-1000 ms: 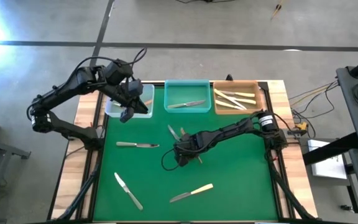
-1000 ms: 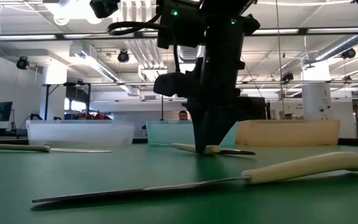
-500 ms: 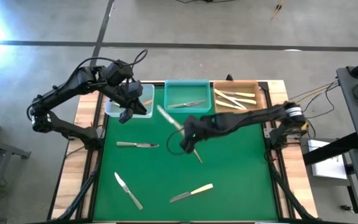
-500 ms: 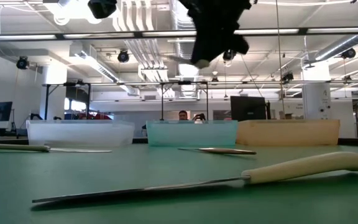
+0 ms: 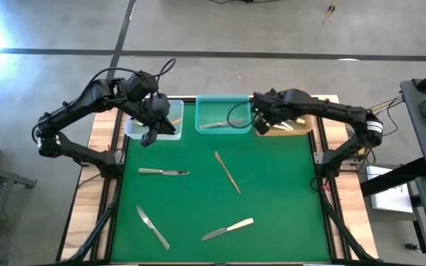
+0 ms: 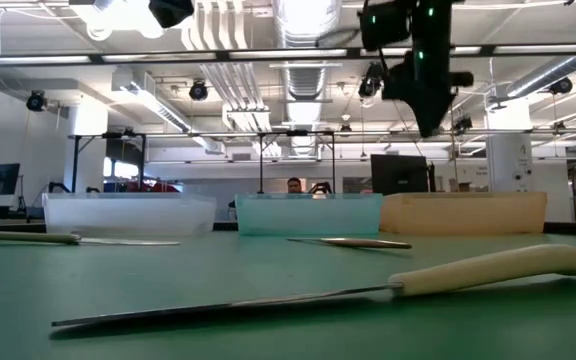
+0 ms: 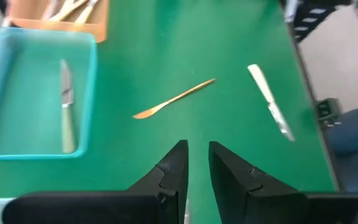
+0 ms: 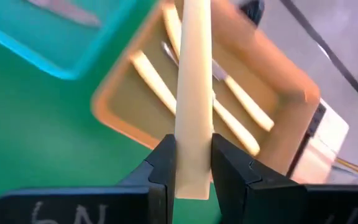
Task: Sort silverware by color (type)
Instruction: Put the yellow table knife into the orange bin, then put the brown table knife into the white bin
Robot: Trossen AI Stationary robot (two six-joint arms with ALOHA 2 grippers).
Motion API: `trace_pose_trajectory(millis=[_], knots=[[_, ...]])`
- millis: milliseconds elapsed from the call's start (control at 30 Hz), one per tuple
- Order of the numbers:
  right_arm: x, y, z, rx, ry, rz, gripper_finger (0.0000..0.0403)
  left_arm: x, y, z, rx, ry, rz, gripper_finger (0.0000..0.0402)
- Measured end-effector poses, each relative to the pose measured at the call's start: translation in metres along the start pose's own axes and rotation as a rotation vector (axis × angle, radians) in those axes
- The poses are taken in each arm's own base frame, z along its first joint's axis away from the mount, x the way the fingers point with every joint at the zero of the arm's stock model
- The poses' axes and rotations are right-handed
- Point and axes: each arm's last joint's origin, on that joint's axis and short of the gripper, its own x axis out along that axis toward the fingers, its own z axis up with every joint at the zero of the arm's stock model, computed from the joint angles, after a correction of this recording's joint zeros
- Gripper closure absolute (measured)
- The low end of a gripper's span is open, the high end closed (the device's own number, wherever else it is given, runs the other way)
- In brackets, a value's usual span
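The right gripper (image 8: 188, 163) hangs over the amber bin (image 5: 302, 125), jaws clamped on a cream-handled knife (image 8: 193, 93). The left gripper (image 7: 196, 163), jaws nearly together and empty, waits above the clear bin (image 5: 170, 133). A gold knife (image 5: 227, 171) lies mid-counter.

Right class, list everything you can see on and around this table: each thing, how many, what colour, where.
Mat: one, green, covering the table.
Bins: three along the far edge; clear bin, teal bin, amber bin.
Silver knives: two, on the mat.
Gold knife: one, mid-mat.
Cream-handled knife: one, on the near mat.
Binned knife: one, silver-bladed, in the teal bin.
Cream-handled knives: several, in the amber bin.
Held knife: one, cream handle, above the amber bin.
Person: one, far behind the table.
Right hand: dark, shut on the held knife.
Left hand: dark, over the clear bin.
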Motion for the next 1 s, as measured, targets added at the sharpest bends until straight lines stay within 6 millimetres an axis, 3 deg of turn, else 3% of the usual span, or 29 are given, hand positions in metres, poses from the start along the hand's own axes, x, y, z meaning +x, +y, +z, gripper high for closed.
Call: trace_pose_trajectory(millis=[267,733,1000], knots=[[0.057,-0.033,-0.006,-0.040,0.186,-0.095,0.0339,0.000,0.002,0.000,0.001,0.016,0.074,0.0354],[0.092,-0.055,-0.021,-0.198,0.308,-0.036,0.0337,-0.001,0.004,0.009,-0.203,-0.092,0.086,0.0354],[0.094,-0.056,-0.034,-0.195,0.348,-0.036,0.0206,-0.001,0.004,0.010,-0.324,-0.106,0.076,0.0354]])
